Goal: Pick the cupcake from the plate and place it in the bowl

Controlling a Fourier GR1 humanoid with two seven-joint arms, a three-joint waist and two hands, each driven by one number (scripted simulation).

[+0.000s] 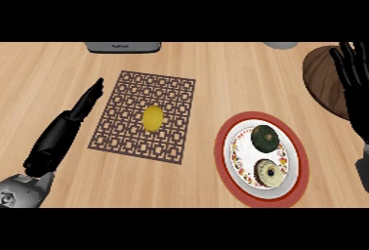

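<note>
Kitchen: wooden counter [216, 63], patterned placemat [144, 117], food on plate [231, 141], appliance base [122, 47].

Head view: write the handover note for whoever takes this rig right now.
Left hand: open, fingers straight, lying at the left edge of the patterned mat, holding nothing.
Right hand: open, fingers up at the right edge, over the dark wooden bowl, holding nothing.
Cupcake: on the red-rimmed plate, in front of a dark green item.
A yellow lemon lies on the mat.
Done: nothing yet.
Left: grasp the cupcake, carry it to the bowl, release.
</note>
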